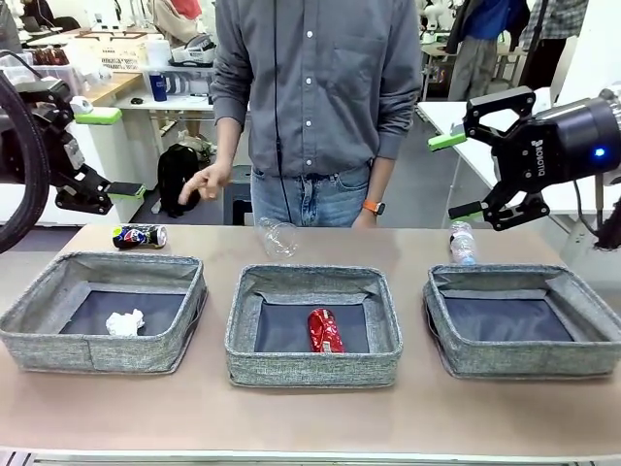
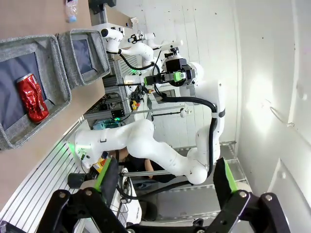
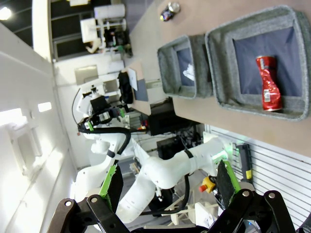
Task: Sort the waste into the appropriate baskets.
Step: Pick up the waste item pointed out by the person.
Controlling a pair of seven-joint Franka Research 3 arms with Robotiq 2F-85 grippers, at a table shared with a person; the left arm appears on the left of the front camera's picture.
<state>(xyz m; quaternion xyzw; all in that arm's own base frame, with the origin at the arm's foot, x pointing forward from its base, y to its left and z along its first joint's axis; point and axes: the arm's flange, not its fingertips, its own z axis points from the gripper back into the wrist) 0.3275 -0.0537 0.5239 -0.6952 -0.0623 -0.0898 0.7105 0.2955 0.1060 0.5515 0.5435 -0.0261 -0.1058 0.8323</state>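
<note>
Your left gripper [image 1: 112, 153] and right gripper [image 1: 456, 176] gape wide, empty. Red can [image 1: 325, 330] looks sorted; bottle [image 1: 463, 243] waits on the bench [image 1: 310, 417] for you.

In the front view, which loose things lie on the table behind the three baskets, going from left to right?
dark can → clear plastic cup → water bottle

A tan table [image 1: 310, 417] fills the foreground. Beyond it the floor [image 1: 427, 184] is grey, and a black backpack [image 1: 173, 170] stands on it. A cluttered desk [image 1: 116, 89] stands far left and a white table [image 1: 456, 115] far right. Plain white walls [image 2: 267, 73] catch bright light, and a ceiling lamp [image 3: 5, 13] glows.
</note>
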